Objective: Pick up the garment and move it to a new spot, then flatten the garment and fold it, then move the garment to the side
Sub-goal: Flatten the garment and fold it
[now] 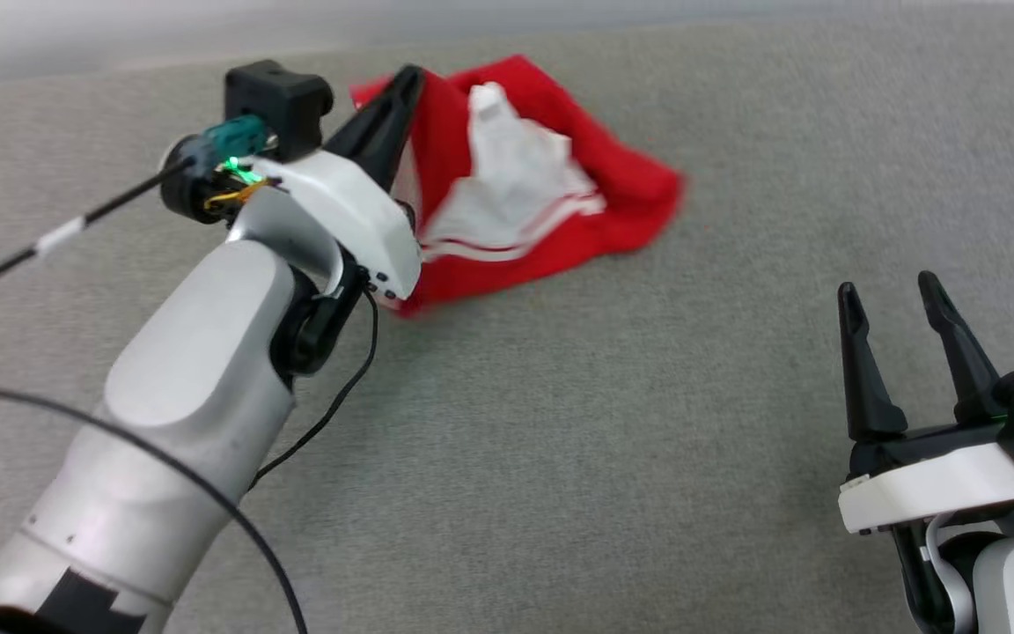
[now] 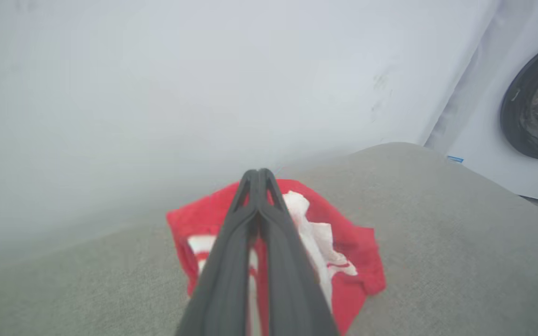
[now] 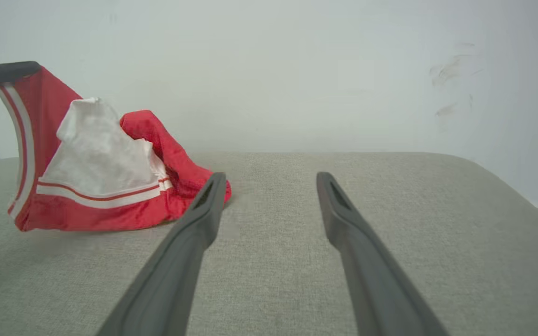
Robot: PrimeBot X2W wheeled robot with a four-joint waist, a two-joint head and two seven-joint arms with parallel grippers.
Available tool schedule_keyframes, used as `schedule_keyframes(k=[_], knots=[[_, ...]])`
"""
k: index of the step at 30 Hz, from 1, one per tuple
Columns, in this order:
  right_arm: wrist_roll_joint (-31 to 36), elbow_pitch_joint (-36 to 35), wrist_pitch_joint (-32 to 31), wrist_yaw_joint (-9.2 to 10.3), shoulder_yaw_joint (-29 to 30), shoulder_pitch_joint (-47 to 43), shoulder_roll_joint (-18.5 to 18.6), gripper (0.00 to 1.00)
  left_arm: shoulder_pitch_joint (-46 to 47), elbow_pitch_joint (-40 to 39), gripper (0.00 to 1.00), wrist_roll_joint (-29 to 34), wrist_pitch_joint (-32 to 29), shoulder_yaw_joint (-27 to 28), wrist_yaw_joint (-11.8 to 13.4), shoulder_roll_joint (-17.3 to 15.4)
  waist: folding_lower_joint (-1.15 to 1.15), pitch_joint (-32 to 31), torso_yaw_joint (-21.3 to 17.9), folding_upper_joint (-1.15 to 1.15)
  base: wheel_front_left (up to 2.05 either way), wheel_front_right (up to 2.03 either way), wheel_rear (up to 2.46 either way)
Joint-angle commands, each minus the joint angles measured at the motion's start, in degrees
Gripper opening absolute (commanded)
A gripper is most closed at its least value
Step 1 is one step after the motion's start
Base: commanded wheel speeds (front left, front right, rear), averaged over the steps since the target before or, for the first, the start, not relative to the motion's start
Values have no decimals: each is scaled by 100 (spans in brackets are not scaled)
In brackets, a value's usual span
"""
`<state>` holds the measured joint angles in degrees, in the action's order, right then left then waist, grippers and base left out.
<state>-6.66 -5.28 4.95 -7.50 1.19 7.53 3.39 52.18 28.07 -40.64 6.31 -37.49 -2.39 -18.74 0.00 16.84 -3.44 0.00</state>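
Note:
The garment [image 1: 621, 198], red with a white sleeve and red-and-white trim, lies bunched at the far middle of the grey padded surface [image 1: 560, 440]. My left gripper [image 1: 407, 81] is shut on its upper left edge and holds that edge raised. In the left wrist view the fingers [image 2: 258, 176] are pressed together over the garment [image 2: 360, 254]. The right wrist view shows the garment [image 3: 96, 158] pulled up to a peak by the left fingers [image 3: 3, 74]. My right gripper [image 1: 890, 292] stands open at the lower right, well apart from the cloth, with nothing between its fingers [image 3: 203, 210].
A white wall [image 3: 269, 70] runs behind the surface's far edge. A washing machine door [image 2: 537, 107] shows off the right end. Black cables [image 1: 331, 405] hang by my left forearm. Bare grey surface spreads between the garment and my right gripper.

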Motion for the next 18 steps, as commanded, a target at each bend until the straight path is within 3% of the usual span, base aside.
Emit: schedule_keyframes(k=[1, 3, 6, 11, 18], knots=[[-21, 11, -16, 2, 8, -90, 23, 100, -146, -226, 0, 84, 116, 4, 54, -52, 0, -234, 220, 0, 0, 0, 0], [-25, 45, -40, 2, 42, -141, 19, 100, -403, -738, 0, 250, 273, -91, 191, -144, 0, -344, 324, 0, 0, 0, 0], [-25, 85, -79, 2, -15, -205, 17, 100, -920, -1353, 0, 311, 48, -441, 309, -89, 0, -463, 398, 0, 0, 0, 0], [-43, 90, -167, 2, -96, -154, 19, 100, -1636, -1533, 0, 328, -219, -805, 588, -50, 0, -520, 395, 0, 0, 0, 0], [-71, 122, -153, 2, -32, -270, 42, 100, -2134, -1485, 0, 208, 339, -398, 1005, -302, 0, -549, 377, 0, 0, 0, 0]])
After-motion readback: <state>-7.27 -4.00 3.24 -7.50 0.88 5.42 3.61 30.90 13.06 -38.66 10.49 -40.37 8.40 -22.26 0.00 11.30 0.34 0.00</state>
